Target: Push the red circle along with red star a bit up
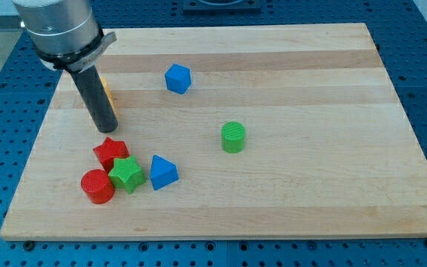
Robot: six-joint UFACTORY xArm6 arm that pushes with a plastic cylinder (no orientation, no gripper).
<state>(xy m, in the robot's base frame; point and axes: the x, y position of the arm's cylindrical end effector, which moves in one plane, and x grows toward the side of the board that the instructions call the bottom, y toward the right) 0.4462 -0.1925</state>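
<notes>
The red circle (97, 186) is a short red cylinder near the board's lower left. The red star (110, 152) lies just above and to the right of it, close to it. A green star (127, 174) sits against both, to the right of the circle and below the red star. My tip (105, 127) is on the board just above the red star, a small gap away. The dark rod rises up and left from it to the arm's grey wrist.
A blue triangular block (162, 172) lies right of the green star. A green cylinder (233, 137) stands mid-board. A blue cube-like block (177, 78) sits toward the top. A yellow-orange block (105, 90) is mostly hidden behind the rod. The wooden board (310, 200) rests on a blue perforated table.
</notes>
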